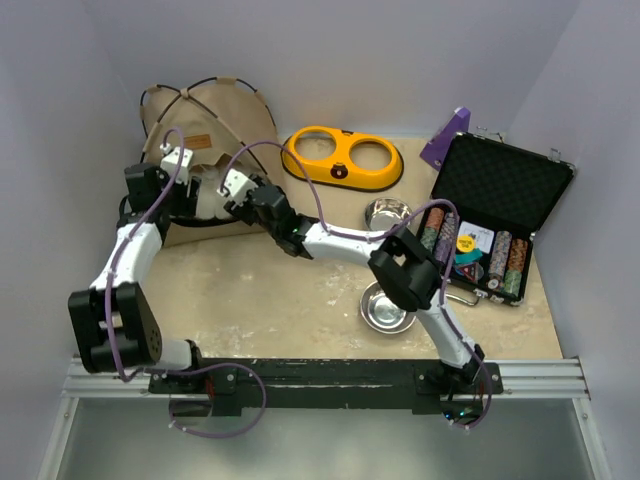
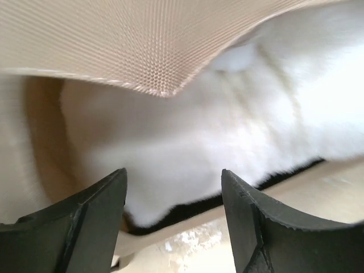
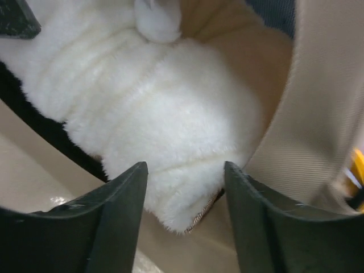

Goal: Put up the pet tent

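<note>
Beige tabletop (image 1: 270, 300) between white walls carries the work. Left gripper (image 2: 172, 173) and right gripper (image 3: 185, 166) each stand with jaws parted and nothing between them, just short of the white plush cushion (image 3: 159, 102) lying inside the pet tent (image 1: 215, 110). That tent sits domed in the far left corner, its door facing the arms. Its base seems longer left to right, though that is hard to judge. Best practice here is probably to nudge the cushion flat, then leave low, clear of the door's fabric edge.
</note>
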Available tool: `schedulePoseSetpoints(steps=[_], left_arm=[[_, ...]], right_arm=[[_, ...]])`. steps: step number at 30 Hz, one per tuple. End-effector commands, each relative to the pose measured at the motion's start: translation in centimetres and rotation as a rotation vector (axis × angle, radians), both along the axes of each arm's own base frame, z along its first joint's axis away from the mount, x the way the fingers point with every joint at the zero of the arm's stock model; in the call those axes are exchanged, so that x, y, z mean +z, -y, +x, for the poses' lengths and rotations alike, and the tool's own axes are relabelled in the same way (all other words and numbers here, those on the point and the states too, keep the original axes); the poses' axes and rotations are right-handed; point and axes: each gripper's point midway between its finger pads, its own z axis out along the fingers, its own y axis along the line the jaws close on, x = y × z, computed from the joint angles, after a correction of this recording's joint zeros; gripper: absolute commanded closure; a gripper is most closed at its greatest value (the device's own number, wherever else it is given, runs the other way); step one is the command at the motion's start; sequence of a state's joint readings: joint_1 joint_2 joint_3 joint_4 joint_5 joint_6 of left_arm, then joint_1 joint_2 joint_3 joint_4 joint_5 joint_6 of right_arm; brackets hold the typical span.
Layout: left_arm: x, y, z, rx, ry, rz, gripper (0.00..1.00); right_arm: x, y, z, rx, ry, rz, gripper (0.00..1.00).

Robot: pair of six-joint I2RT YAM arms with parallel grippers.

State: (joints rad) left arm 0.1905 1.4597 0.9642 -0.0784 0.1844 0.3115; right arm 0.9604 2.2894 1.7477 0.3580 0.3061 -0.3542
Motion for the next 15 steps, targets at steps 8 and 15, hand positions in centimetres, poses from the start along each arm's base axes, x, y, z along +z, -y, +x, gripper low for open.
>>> schedulePoseSetpoints(steps=[8,15], left_arm=[[6.7,5.5,-5.1,-0.342,0.113,-0.066,0.30],[5.4,9.8,-4.4,-0.476,0.136,-0.125,0.34]], right_arm=[[14.9,-0.3,-9.2,0.415,-0.060,0.198,0.11],[15.7,5.8,-9.4,0.495,-0.298,0.292,0.05]])
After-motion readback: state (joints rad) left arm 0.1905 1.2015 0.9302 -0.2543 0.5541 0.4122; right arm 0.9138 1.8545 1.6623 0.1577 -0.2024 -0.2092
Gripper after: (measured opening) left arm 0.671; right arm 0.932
